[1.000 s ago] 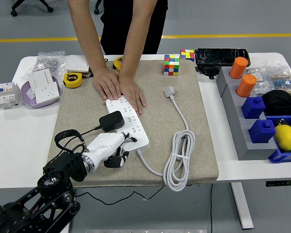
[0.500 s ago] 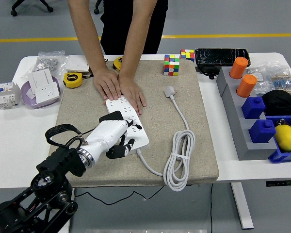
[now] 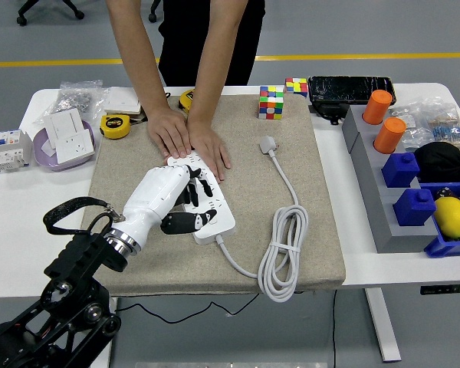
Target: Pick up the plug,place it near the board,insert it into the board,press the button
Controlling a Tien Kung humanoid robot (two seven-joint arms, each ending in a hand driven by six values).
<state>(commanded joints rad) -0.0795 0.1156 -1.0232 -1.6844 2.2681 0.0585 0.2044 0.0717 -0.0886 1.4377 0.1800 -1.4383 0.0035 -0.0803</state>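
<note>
A white power strip (image 3: 219, 219) lies slantwise on a tan mat (image 3: 249, 192). My left hand (image 3: 185, 201), white with black finger pads, lies over the strip's middle. Its fingers (image 3: 202, 186) are bent down over the sockets and its thumb (image 3: 180, 223) is at the strip's near edge. The black plug is hidden under the hand. A person at the far side presses both hands (image 3: 188, 142) flat on the strip's far end. The strip's own white plug (image 3: 269, 144) and coiled cable (image 3: 284, 253) lie to the right. My right arm is out of view.
Two colour cubes (image 3: 271, 102) stand at the mat's far edge. A yellow tape measure (image 3: 115, 126) and a purple bowl (image 3: 40, 150) holding a wall socket are at the left. Grey bins with orange cylinders (image 3: 379, 107), blue blocks (image 3: 401, 169) and a lemon (image 3: 452, 217) stand at the right.
My left hand has moved up and forward from the strip's near side onto the strip, covering the black plug that showed before. The person's hands have stayed put.
</note>
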